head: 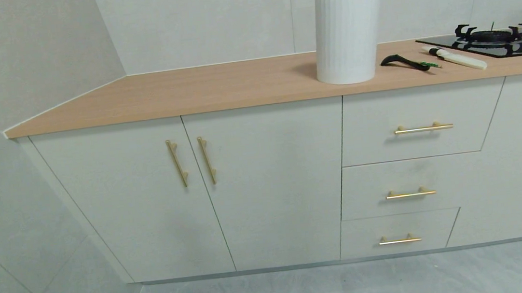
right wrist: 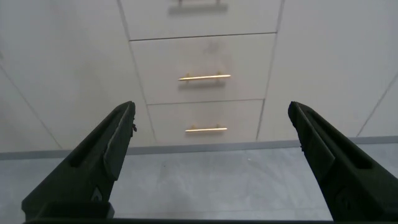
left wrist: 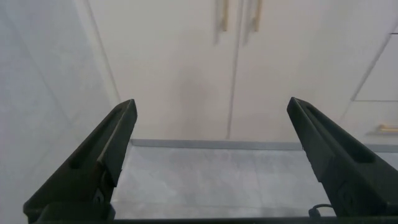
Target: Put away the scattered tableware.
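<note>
On the wooden countertop (head: 216, 88) stands a tall white ribbed holder (head: 348, 35). Just to its right lie a black-handled utensil (head: 405, 62) and a cream-handled utensil (head: 456, 58), side by side near the stove. My left gripper (left wrist: 211, 115) hangs low in front of the double cabinet doors (left wrist: 236, 56), open with nothing between its fingers. My right gripper (right wrist: 211, 115) is also open and empty, low before the drawer fronts (right wrist: 205, 65).
A black gas hob (head: 502, 38) sits at the countertop's far right. Below are two cabinet doors with gold handles (head: 192, 161) and a stack of three drawers (head: 408, 160). A tiled wall (head: 11, 168) closes in the left side. Grey floor (head: 329, 289) lies ahead.
</note>
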